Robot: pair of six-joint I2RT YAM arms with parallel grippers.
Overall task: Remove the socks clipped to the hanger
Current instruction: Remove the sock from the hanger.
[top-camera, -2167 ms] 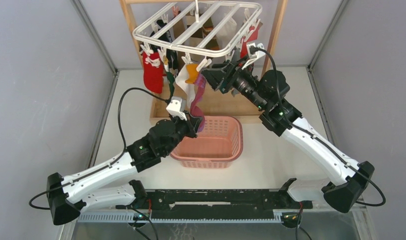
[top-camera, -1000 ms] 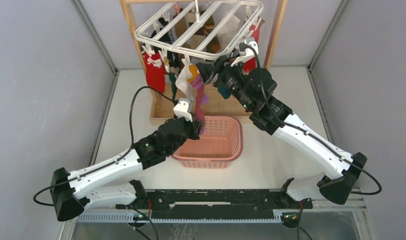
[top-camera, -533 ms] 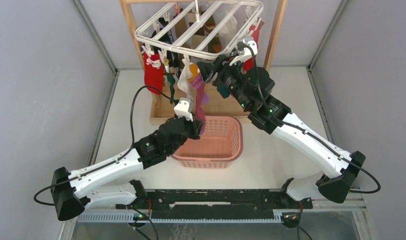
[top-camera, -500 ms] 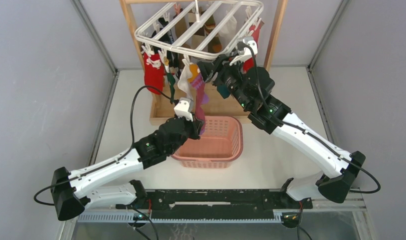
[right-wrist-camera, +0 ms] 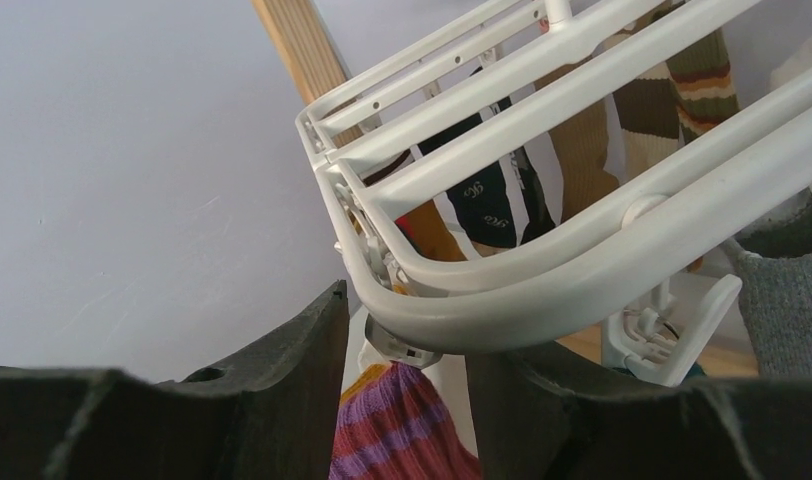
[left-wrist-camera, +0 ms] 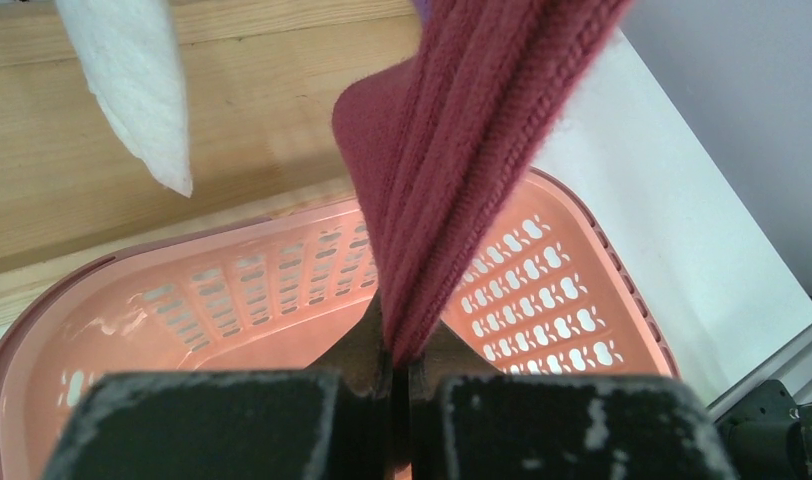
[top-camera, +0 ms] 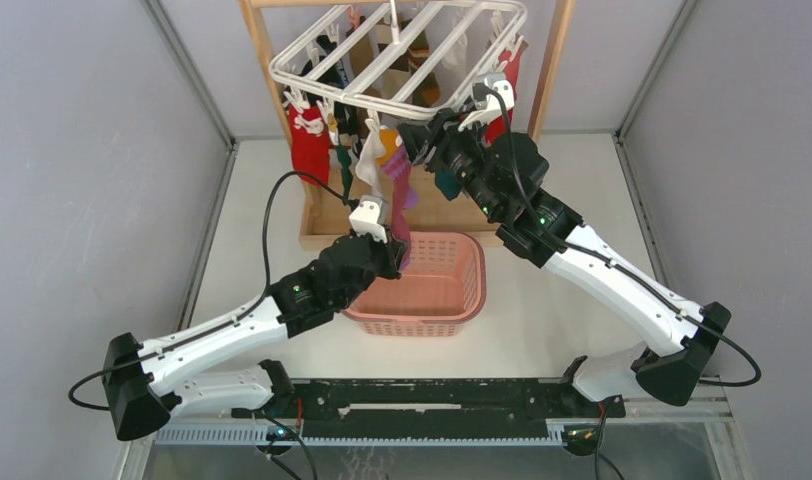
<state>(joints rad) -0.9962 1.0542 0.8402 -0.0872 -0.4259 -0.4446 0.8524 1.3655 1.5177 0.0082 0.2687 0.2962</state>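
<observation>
Holding the lower end of the magenta sock (left-wrist-camera: 462,150), my left gripper (left-wrist-camera: 400,375) is staying clamped together on it, with the fabric pressed between the two fingers. The sock is running straight up from my fingers toward the front rail of the hanger (top-camera: 402,55). I am keeping this gripper over the left part of the pink basket (top-camera: 432,300), which is standing on the table in front of the wooden rack (top-camera: 557,60). A white sock (left-wrist-camera: 132,90) is hanging just to the left of the magenta one, and a red sock (top-camera: 307,145) is hanging at the left end of the hanger, both clipped on.

Going to the right, my right gripper (top-camera: 414,140) is reaching up to the front rail. Its jaws are standing apart, one on each side of the white clip (right-wrist-camera: 397,340) that is holding the top of the magenta sock. I cannot tell if the fingers are touching the clip. More socks, dark, brown-striped and grey (right-wrist-camera: 782,300), are hanging from the other clips behind and to the right.
</observation>
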